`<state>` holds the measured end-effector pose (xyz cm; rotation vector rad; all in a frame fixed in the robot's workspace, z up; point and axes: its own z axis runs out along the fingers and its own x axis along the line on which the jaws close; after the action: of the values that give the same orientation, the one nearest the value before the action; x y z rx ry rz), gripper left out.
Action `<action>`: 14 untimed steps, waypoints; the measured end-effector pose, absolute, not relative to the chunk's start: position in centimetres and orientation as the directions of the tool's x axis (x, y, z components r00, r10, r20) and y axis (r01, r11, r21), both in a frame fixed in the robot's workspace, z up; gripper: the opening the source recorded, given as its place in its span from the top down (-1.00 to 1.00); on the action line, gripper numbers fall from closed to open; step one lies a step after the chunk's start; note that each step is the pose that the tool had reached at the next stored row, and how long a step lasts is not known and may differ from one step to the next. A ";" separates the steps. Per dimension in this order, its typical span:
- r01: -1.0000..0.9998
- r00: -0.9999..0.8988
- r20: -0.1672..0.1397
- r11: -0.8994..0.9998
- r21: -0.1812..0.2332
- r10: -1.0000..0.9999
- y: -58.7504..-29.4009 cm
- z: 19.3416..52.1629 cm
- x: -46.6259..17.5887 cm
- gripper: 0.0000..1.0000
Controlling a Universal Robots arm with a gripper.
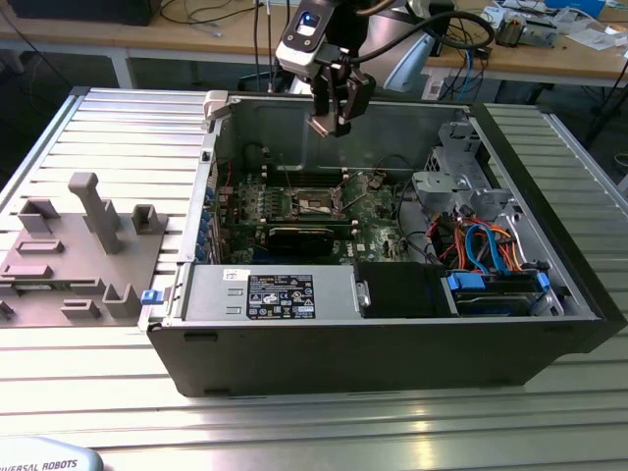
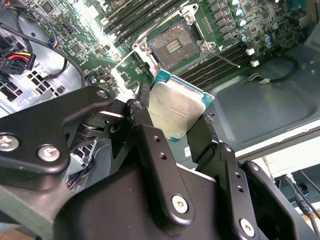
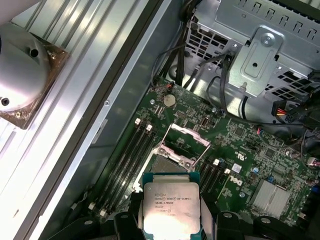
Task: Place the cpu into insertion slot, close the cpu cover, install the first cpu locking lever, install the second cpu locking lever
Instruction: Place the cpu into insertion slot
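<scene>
Pinching the small flat square cpu (image 2: 177, 111) (image 3: 170, 212), silver-grey metal top and green edge, by two opposite sides. Black gripper (image 1: 334, 120) closed on it, with black metal fingers (image 2: 150, 140) flanking the chip in both wrist views.

Hanging in the air, well above the green motherboard (image 3: 240, 145), not seated. In the exterior view, sitting at about 12 o'clock from the square insertion slot (image 1: 319, 203) (image 2: 172, 46) with dark centre and shiny metal rim, up near the far edge of the open dark-grey metal computer case (image 1: 392, 343).

Reads as step one in hand: nothing in the slot, bare contact field showing. Thin silvery cpu cover (image 3: 187, 137), a frame plate with a square window, tipped up open at the slot's edge, so way down looks free.

For a clean placement, by judgement:
- Square the chip's edges to the rim before going down. Cannot tell from here whether corner mark and notches match.
- Lower flat. No sliding across the contacts, no pressing.
- Mind finger clearance against the raised cover and the thin wire locking lever (image 2: 230, 60) lying over the long black memory slots (image 2: 215, 70) just beside the socket.
- Let go only once flush inside the rim.
</scene>
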<state>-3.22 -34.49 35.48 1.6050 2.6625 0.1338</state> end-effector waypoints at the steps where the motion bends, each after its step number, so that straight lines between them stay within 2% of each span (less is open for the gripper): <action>1: 0.882 -0.466 0.019 0.463 0.089 0.885 -34.5 35.5 -3.2 -0.08; 14: 0.887 -0.456 0.019 0.453 0.089 0.890 -34.5 35.5 -3.2 -0.08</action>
<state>-3.22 -34.49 35.45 1.6221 2.6514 0.1335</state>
